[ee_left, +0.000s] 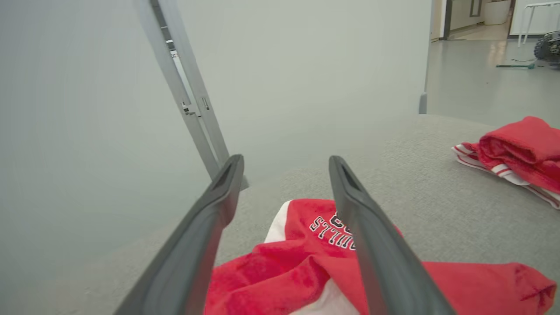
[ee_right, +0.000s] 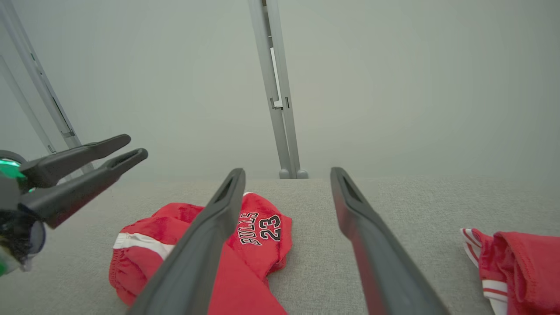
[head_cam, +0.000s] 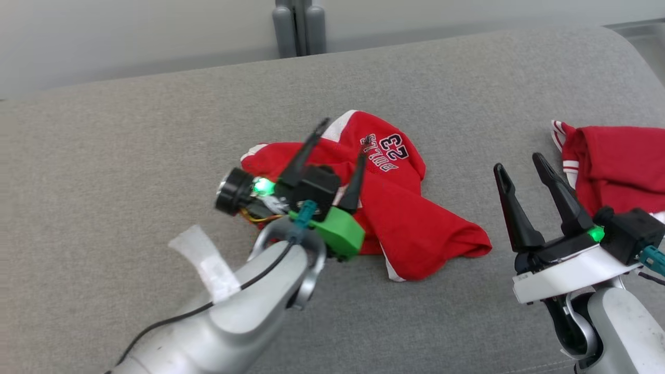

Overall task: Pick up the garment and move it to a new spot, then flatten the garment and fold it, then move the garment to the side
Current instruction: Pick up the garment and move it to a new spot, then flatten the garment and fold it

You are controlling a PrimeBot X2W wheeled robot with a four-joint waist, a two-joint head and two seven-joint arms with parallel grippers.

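Note:
The garment (head_cam: 400, 208) is a red pair of shorts with white trim and a "BULLS 23" print, lying crumpled in the middle of the grey cushion (head_cam: 156, 156). My left gripper (head_cam: 345, 132) hovers over the garment's left part, open, with nothing between its fingers. In the left wrist view the garment (ee_left: 280, 271) lies below the open left gripper (ee_left: 286, 164). My right gripper (head_cam: 517, 161) stands open to the right of the garment, off the cloth. From the right wrist the garment (ee_right: 258, 227) shows left of centre, with the left gripper (ee_right: 127, 146) at far left.
A second red garment with white stripes (head_cam: 618, 166) lies folded at the cushion's right edge, also in the left wrist view (ee_left: 520, 153) and the right wrist view (ee_right: 516, 267). A grey post (head_cam: 298, 26) rises behind the cushion against a pale wall.

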